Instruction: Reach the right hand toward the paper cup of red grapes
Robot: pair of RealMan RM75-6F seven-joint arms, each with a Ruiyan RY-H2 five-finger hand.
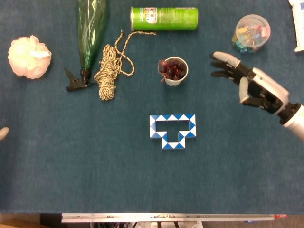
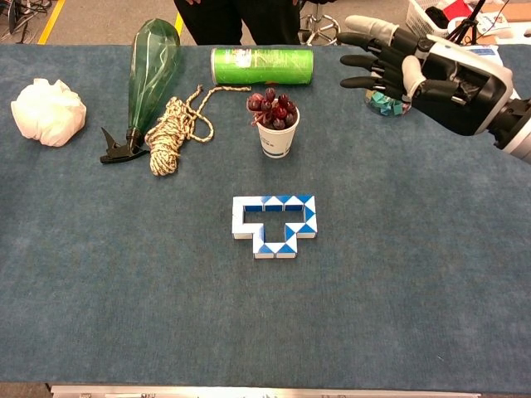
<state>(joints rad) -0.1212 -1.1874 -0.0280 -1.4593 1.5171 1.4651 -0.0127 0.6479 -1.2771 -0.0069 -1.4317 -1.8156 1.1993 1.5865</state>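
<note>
The dark blue felt-covered table (image 1: 57,166) took up pretty much everything. The black-and-white right hand (image 1: 251,85) hung over it on the right side, fingers (image 2: 369,60) spread apart and stretched leftward, nothing in its grasp. The small white paper cup of red grapes (image 1: 175,71) stood upright left of those fingers, well apart from them, just far of the blue-and-white folding snake puzzle (image 1: 173,130).

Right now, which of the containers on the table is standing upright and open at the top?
The paper cup of red grapes, mid-table, stands upright with its mouth open. The green canister and the green spray bottle lie on their sides, and the clear tub of clips looks lidded.
</note>
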